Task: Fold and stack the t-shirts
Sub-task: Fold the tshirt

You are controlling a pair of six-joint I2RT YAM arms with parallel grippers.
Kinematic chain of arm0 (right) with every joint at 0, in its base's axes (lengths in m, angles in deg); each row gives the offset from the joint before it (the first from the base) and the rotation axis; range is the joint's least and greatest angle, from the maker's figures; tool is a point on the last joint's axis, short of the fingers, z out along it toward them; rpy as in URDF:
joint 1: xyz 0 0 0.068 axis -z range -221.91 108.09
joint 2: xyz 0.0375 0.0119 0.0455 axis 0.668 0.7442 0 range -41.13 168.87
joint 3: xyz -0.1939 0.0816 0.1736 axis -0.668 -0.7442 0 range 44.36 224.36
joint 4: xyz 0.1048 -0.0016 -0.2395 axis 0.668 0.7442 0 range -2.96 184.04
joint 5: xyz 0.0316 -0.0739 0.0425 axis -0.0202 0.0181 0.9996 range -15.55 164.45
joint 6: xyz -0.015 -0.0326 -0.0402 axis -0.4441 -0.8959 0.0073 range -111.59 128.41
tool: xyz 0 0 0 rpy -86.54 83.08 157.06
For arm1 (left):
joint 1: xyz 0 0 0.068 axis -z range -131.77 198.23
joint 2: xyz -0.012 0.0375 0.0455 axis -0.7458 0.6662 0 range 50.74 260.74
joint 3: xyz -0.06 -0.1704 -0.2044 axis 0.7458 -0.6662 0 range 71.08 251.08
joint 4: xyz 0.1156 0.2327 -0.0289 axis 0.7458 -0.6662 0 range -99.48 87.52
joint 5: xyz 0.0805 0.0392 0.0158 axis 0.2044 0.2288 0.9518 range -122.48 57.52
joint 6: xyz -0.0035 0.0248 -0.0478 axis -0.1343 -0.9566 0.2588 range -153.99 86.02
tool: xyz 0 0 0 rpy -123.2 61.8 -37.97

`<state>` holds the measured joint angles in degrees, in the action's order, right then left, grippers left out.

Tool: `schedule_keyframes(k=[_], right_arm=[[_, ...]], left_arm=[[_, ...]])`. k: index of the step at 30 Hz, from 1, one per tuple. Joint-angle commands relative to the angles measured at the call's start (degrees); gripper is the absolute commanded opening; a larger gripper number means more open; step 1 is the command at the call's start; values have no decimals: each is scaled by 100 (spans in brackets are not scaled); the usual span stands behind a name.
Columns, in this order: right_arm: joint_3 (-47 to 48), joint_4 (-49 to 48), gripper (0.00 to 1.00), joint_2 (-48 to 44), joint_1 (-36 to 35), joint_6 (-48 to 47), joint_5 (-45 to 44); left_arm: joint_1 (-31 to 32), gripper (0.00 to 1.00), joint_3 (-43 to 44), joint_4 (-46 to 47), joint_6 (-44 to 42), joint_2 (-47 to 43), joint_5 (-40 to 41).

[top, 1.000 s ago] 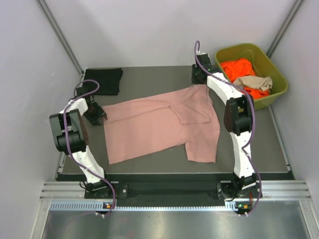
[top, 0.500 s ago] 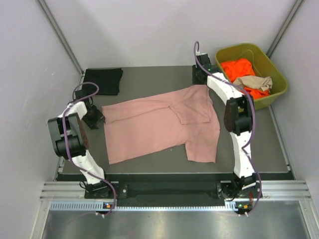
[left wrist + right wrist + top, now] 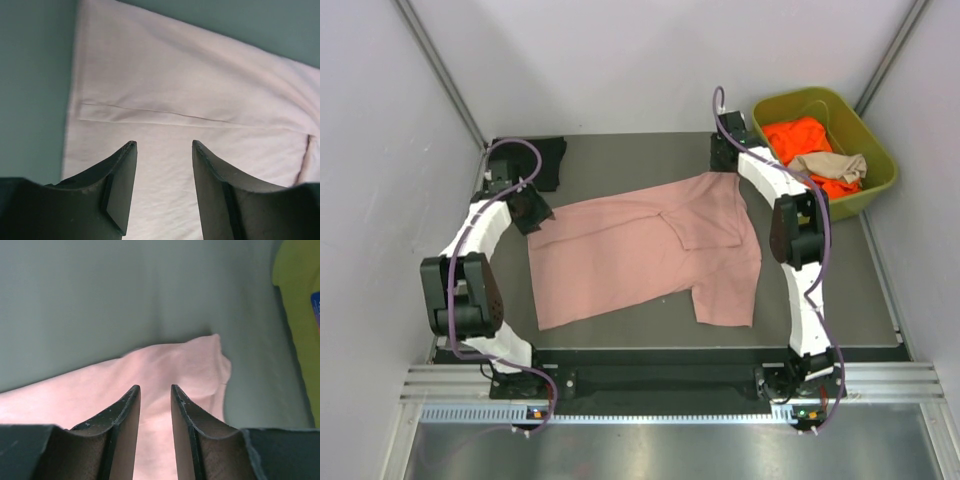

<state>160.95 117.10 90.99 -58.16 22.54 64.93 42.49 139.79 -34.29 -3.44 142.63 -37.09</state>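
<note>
The dusty pink t-shirt (image 3: 640, 250) lies partly folded on the dark table, one sleeve toward the near right. My left gripper (image 3: 535, 212) hovers open over its far-left corner; the left wrist view shows the jaws (image 3: 163, 145) apart above the hemmed cloth (image 3: 190, 90). My right gripper (image 3: 723, 165) is over the shirt's far-right corner; its jaws (image 3: 155, 387) stand a narrow gap apart above the pink cloth (image 3: 175, 365). A folded black t-shirt (image 3: 555, 160) lies at the back left. Orange (image 3: 800, 135) and tan (image 3: 835, 165) shirts lie in the bin.
The olive-green bin (image 3: 790, 97) stands at the back right, on the table; its wall shows at the right edge of the right wrist view (image 3: 297, 300). Grey walls close in the left, back and right. The left arm's cable loops over the black shirt.
My left arm has swung from the shirt's left edge toward the back, to its far-left corner. The right arm and the shirt have barely moved.
</note>
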Motion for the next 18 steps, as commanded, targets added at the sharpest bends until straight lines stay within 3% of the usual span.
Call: schedule_keyframes(k=[1,8,18], right_arm=[[-76,17,31,227,219,90,-103],[-163,394,31,508,491,116,-111],[28,720,32,324,526,-358,-454]], left_arm=[[204,53,151,307,215,459,-462],[266,54,108,378,198,961,-402],[-120,54,-278,132,-66,1261,-67]])
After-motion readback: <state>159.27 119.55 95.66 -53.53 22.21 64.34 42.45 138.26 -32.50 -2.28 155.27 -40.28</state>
